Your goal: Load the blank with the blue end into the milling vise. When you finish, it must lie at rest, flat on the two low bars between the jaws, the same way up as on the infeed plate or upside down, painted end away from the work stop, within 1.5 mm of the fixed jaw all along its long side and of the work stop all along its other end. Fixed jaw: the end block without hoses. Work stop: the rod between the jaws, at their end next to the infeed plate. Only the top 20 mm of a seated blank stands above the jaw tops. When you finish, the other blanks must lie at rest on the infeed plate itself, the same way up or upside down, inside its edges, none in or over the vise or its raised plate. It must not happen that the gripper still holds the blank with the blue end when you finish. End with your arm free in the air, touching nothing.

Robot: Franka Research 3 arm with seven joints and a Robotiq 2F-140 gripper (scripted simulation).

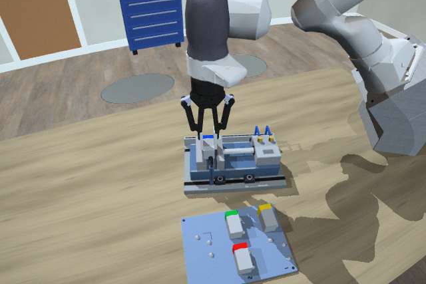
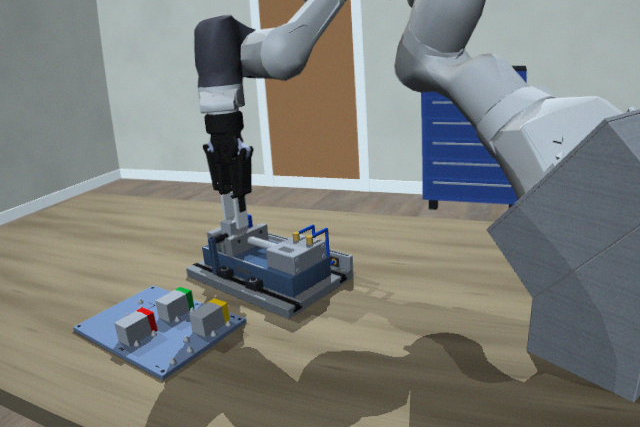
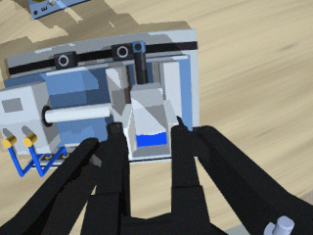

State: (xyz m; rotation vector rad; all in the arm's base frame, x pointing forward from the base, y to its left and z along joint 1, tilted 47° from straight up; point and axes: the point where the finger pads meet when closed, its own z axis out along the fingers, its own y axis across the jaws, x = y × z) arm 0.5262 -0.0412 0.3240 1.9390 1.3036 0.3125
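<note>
The top view is showing the gripper (image 1: 208, 136) (image 2: 234, 214) (image 3: 149, 114) closing on the blank with the blue end (image 1: 208, 143) (image 2: 235, 227) (image 3: 148, 104) by its long sides, over the vise (image 1: 268, 171) (image 2: 310, 280) (image 3: 185, 98). The blank is sitting between the fixed jaw (image 1: 199, 158) (image 2: 212, 236) (image 3: 171, 85) and the moving jaw (image 1: 220, 162) (image 2: 235, 245) (image 3: 116, 85), its plain end facing the work stop (image 1: 210, 160) (image 2: 221, 237) (image 3: 140, 66) and its blue end pointing away, as wanted.

The job seems to be nearing its end, with seating and release remaining. Whether the blank is bearing on the low bars, or touching jaw and stop, I cannot tell (the jaws are hiding its underside). Good work here is meaning small, level pushes: down until the bars are taking the weight, sideways to the fixed jaw, lengthwise to the stop, without twisting. The fingers are reaching down near the jaws, so opening wide could be knocking one or dragging the blank askew; opening just enough, then lifting straight up, is looking safer.

On the infeed plate (image 1: 196, 267) (image 2: 103, 319) (image 3: 66, 6), the green-ended blank (image 1: 235, 226) (image 2: 171, 307), yellow-ended blank (image 1: 268, 220) (image 2: 207, 320) and red-ended blank (image 1: 243, 261) (image 2: 132, 328) are resting inside its edges (best left alone).
</note>
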